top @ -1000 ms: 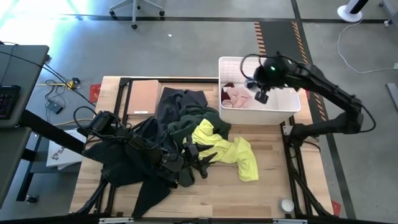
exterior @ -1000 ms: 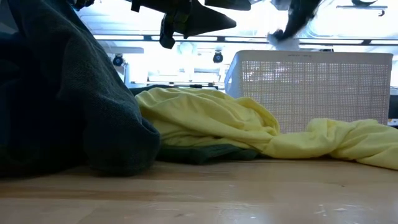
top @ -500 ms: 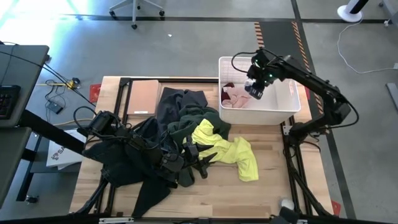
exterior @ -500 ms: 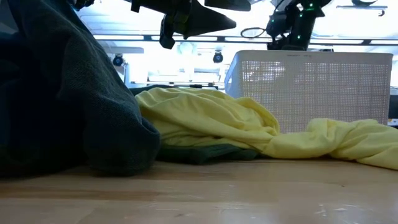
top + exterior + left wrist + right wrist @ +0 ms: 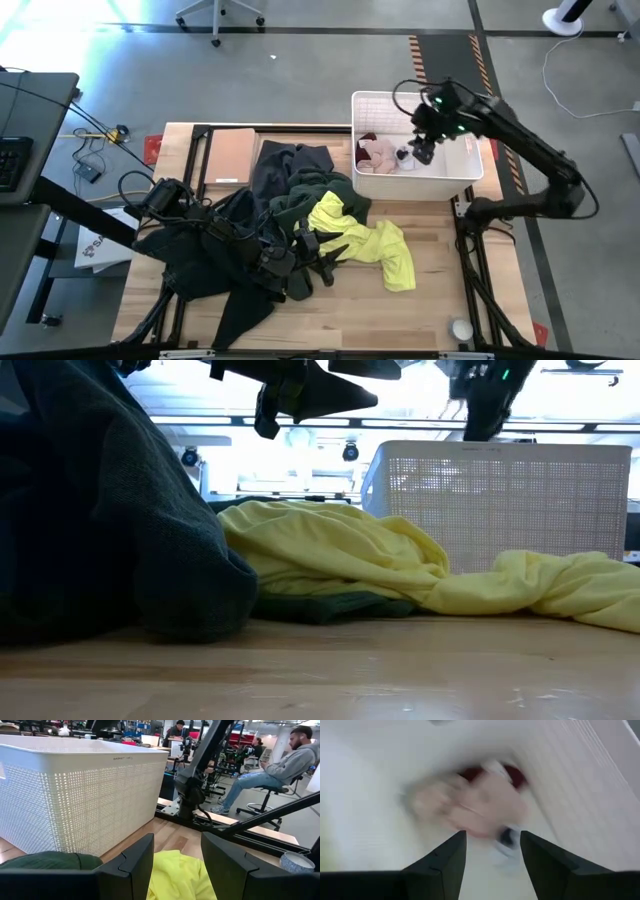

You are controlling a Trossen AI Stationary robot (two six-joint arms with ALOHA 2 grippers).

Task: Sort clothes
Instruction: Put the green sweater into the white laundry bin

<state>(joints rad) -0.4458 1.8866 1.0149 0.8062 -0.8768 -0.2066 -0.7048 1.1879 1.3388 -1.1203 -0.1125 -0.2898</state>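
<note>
A pile of dark clothes point(image 5: 230, 260) covers the table's left and middle, with a neon yellow garment point(image 5: 375, 245) spread on the wood to its right. My left gripper point(image 5: 322, 268) hovers open over the pile's near edge, just above the yellow garment point(image 5: 180, 875). My right gripper point(image 5: 422, 155) hangs open inside the rim of the white lattice basket point(image 5: 470, 172). Below it in the basket lie a pale pink garment point(image 5: 475, 805), a maroon one point(image 5: 368, 138) and a small white sock point(image 5: 505, 842).
A flat tan board point(image 5: 232, 155) lies at the table's far left. A small white round thing point(image 5: 461, 328) sits off the near right corner. Bare wood shows along the near edge and right of the yellow garment. People sit in the room beyond point(image 5: 280, 765).
My right gripper has swung over the basket toward the table's left and back toward the right, and has opened. The small white piece that hung from its fingers has dropped and lies in the basket beside the pink garment.
</note>
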